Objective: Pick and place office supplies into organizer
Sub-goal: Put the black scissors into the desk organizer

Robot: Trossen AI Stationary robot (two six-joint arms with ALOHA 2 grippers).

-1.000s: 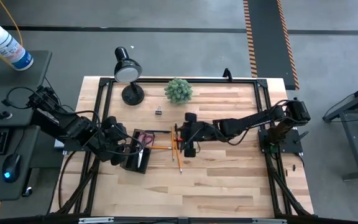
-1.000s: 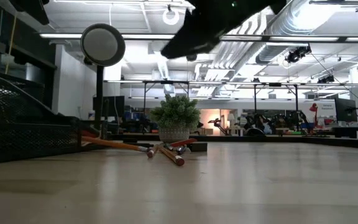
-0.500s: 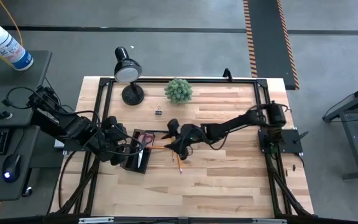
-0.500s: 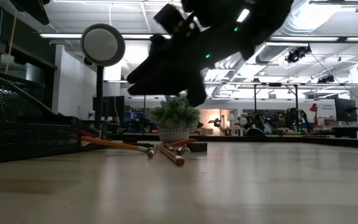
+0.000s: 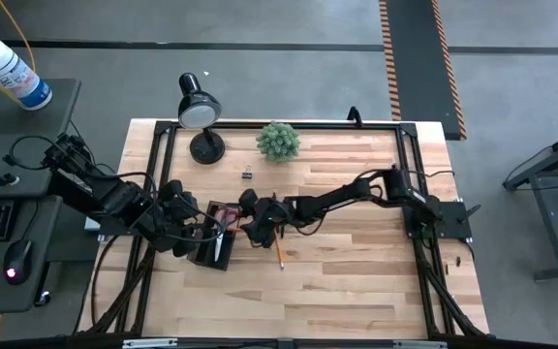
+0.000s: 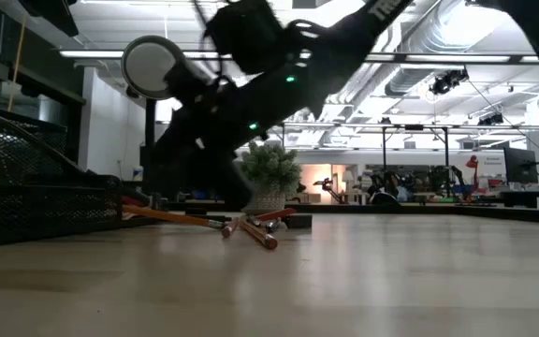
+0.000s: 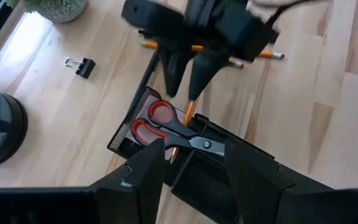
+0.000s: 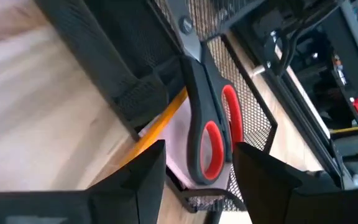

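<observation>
The black mesh organizer lies at the table's left, with red-handled scissors and a pale pink pad inside. An orange pencil leans over its right rim. My left gripper stands open over the organizer's near part. Coming from the right, my right gripper is open at the organizer's right end, just above that pencil, with nothing between its fingers. In the right wrist view it looks straight at the scissors. Loose pencils lie on the table behind it. My left gripper's fingers hang well above the organizer and touch nothing. My right gripper touches nothing.
A black binder clip lies on the wood beyond the organizer. A green plant and a black desk lamp stand at the far edge. The near half of the table is bare wood.
My right gripper has swung toward the table's left edge and down, from above the loose pencils to the organizer's right end, rolling about its own axis on the way. My left gripper and the organizer have kept still.
</observation>
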